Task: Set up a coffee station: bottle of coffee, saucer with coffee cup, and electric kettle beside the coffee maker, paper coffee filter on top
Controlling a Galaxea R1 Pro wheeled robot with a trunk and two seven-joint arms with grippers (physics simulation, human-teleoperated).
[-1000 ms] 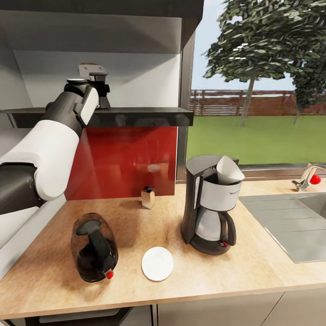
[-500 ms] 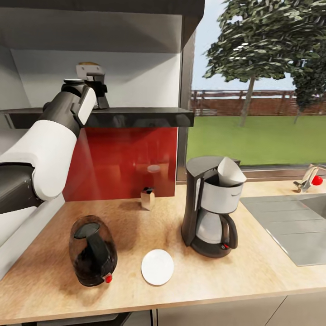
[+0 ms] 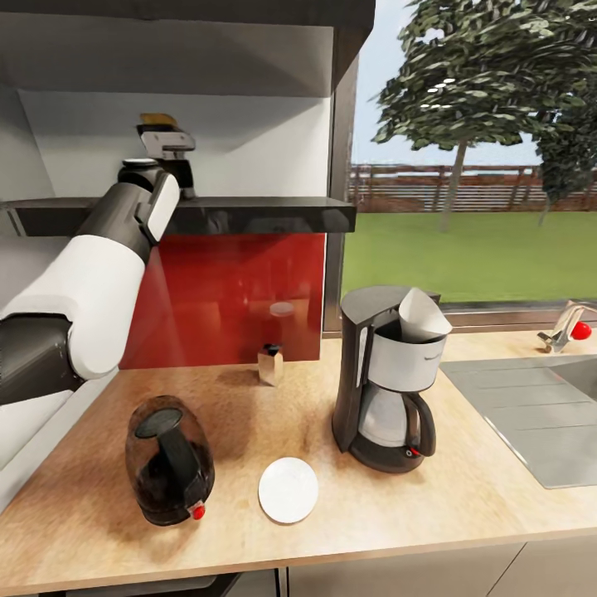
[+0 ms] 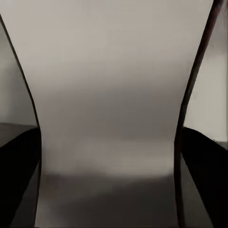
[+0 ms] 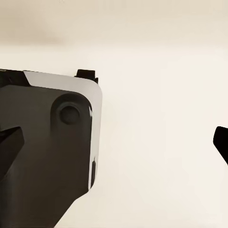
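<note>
- Head view: the left gripper (image 3: pixel 166 143) is raised to the kitchen shelf (image 3: pixel 249 211), at the bottle of coffee (image 3: pixel 157 121), whose yellow-gold cap shows above the wrist.
- Left wrist view: the bottle's white front fills the gap between the two dark fingers (image 4: pixel 19 175); they appear clamped on it, though contact is not fully visible.
- Right gripper (image 5: pixel 114 142): fingers apart, nothing between them.
- The coffee maker (image 3: pixel 385 377) stands on the table (image 3: pixel 464 506) with the paper coffee filter (image 3: pixel 421 315) seated on top.
- The electric kettle (image 3: pixel 168 458) and saucer (image 3: pixel 288 489) lie beside it, so these placements look complete.
- Open room: bare table behind the saucer, near a small box (image 3: pixel 270 363); the bottle must clear the shelf's front edge first.
</note>
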